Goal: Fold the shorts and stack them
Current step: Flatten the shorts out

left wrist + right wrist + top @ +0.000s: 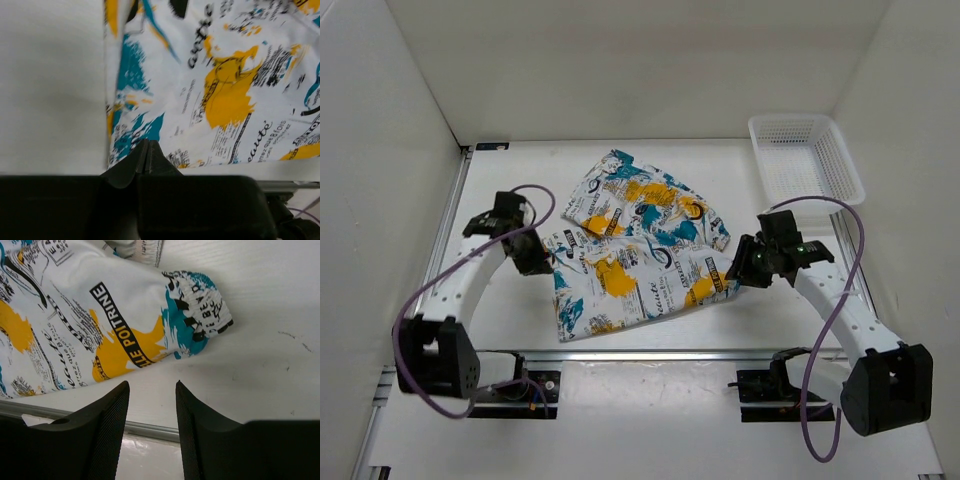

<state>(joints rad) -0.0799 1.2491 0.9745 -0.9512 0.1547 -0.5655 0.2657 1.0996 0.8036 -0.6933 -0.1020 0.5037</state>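
The top view is showing the whole layout: the shorts (640,270) are lying spread in the middle of the tabletop (510,190), with one printed panel reaching toward 12 o'clock and a wider one overlapping it toward 6 o'clock. Whether this is one garment or two cannot be told. The left hand (535,262) is sitting at their 9 o'clock edge and the right hand (738,270) at their 3 o'clock edge. Only the left wrist view is showing that the left hand (147,145) is closed, with both fingers pressed together and their tips meeting right at the edge of the shorts (225,90). Whether cloth is being pinched there cannot be told. Only the right wrist view is showing the right hand (150,387) standing moderately apart and holding nothing. The gathered corner of the shorts (100,325) is lying just beyond its tips toward 12 o'clock. Bare tabletop (260,365) is lying open toward 3 o'clock in that view, and more tabletop (50,85) is lying open at 9 o'clock in the left wrist view. A metal rail (660,353) is running along the near edge at 6 o'clock. There are two arms, two hands and one white mesh basket (850,170), which is standing well apart at 2 o'clock against the wall.
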